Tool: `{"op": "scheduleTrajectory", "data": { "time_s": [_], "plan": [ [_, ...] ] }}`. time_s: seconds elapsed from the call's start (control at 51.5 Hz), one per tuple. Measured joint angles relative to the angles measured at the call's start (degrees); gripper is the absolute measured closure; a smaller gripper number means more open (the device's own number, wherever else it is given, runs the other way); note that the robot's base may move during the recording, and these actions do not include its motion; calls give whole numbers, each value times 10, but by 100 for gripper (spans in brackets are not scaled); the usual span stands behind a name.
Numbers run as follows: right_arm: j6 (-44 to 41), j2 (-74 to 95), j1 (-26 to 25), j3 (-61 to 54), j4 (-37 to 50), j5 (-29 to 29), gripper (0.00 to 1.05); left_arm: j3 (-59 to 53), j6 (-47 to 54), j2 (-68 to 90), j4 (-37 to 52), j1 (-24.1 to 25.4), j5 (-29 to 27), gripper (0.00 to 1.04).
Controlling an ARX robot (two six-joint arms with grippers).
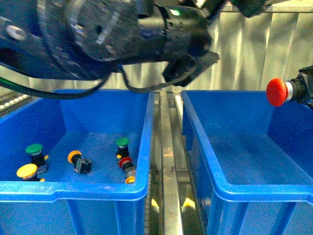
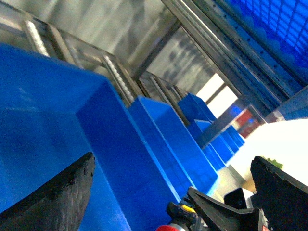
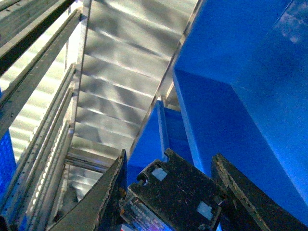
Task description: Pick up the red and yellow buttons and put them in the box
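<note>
Right now your main risk sits over the right-hand box (image 1: 230, 190), which looks empty. The red button (image 1: 276, 92) hangs high above its floor, close to the frame's edge, so you cannot see how near the far wall it is. Let go from there and I judge the round cap could bounce or roll hard on bare plastic, or clip the rim. The left-hand box (image 1: 73, 188) holds the rest of the work, and a careless reach there could snag a green button (image 1: 34, 149) instead.

Your left arm (image 1: 98, 34) hangs big and blurred across the top of the front view, above the left-hand box. Its left gripper (image 2: 172, 159) stands spread wide with nothing between the fingers.

Your right gripper (image 1: 304, 89) comes in from the right edge, roughly level, clamped on the red button's body with the cap pointing toward the middle. The right wrist view shows that black body pinched between both fingers (image 3: 103, 199).

Waiting low in the left-hand box are two yellow buttons (image 1: 27, 171) and another red one (image 1: 125, 162).
</note>
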Motion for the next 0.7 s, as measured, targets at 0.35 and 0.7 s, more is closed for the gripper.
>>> {"op": "scheduleTrajectory", "data": {
  "time_s": [0.35, 0.7],
  "plan": [
    [-62, -36, 20, -13, -14, -8, 62, -225, 90, -299, -56, 49, -126, 8],
    [-96, -78, 47, -27, -32, -1, 62, -473, 306, -560, -222, 17, -488, 40]
  ]
}}
